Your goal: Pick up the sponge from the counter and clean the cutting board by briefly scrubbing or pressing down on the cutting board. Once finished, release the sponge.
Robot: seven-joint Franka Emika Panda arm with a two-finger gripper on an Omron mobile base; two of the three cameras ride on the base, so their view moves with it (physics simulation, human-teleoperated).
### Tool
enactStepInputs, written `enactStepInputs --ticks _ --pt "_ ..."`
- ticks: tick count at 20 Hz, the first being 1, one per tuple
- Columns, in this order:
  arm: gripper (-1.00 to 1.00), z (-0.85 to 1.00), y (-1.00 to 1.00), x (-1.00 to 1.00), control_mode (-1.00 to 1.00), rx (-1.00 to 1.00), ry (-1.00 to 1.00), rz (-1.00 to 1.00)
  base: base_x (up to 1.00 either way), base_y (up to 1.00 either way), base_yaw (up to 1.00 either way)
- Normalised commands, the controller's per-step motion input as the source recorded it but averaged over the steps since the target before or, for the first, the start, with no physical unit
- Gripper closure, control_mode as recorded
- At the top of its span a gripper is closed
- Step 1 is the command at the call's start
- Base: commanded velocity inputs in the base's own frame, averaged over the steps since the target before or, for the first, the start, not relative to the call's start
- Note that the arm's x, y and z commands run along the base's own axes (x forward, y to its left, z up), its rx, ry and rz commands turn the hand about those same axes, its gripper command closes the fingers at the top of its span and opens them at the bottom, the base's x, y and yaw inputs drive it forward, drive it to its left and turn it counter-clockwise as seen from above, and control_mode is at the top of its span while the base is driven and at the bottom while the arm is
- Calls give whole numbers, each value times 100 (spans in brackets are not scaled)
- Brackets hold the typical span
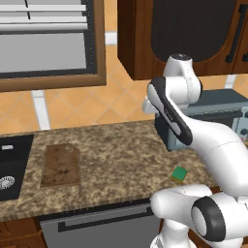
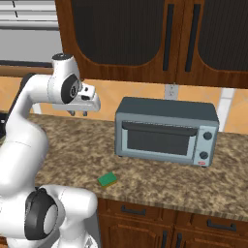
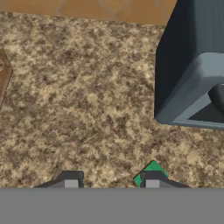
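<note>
the long speckled brown-and-tan granite worktop [image 1: 116, 160] runs across the kitchen with a thick stone edge, backed by an orange tiled wall. dark wooden wall cupboards [image 2: 145, 38] with black handles hang above it, and a wood-framed window [image 1: 48, 43] sits over the left end. below the front edge are wooden drawers and a grey appliance front [image 1: 101, 225].

on the left part of the worktop lies the flat rectangular brown wooden cutting board [image 1: 60, 166], dark-speckled, flat on the stone, with a black sink basin [image 1: 12, 167] just beside it on its left. on the right stands a boxy grey-blue toaster oven [image 2: 167, 131] with a glass door and two knobs, set toward the far wall.

the small rectangular sponge [image 2: 107, 179], green on top with a yellow lower layer, rests on the worktop near the front edge, in front of the toaster oven's left corner and well apart from the cutting board. bare stone lies between sponge and board.

the white arm's hand [image 2: 77, 112] hangs above the worktop, left of the toaster oven, its fingers parted and holding nothing. in the hand view a green corner of the sponge peeks out behind one dark fingertip [image 3: 152, 178], with the toaster oven's side close on the right.
</note>
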Motion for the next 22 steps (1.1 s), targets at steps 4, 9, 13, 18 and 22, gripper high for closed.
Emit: enactStepInputs --ticks 4,9,13,18,22 --pt "-100 0 0 -15 -100 0 -2 0 0 0 0" --pt "-100 -21 -12 -77 -100 0 -1 -8 0 0 0" --pt "-100 -29 -17 -81 -100 7 4 -35 0 0 0" --pt "-100 -27 -14 -57 -100 13 9 -42 0 0 0" --pt "-100 -48 -17 -8 -100 3 6 -27 0 0 0"
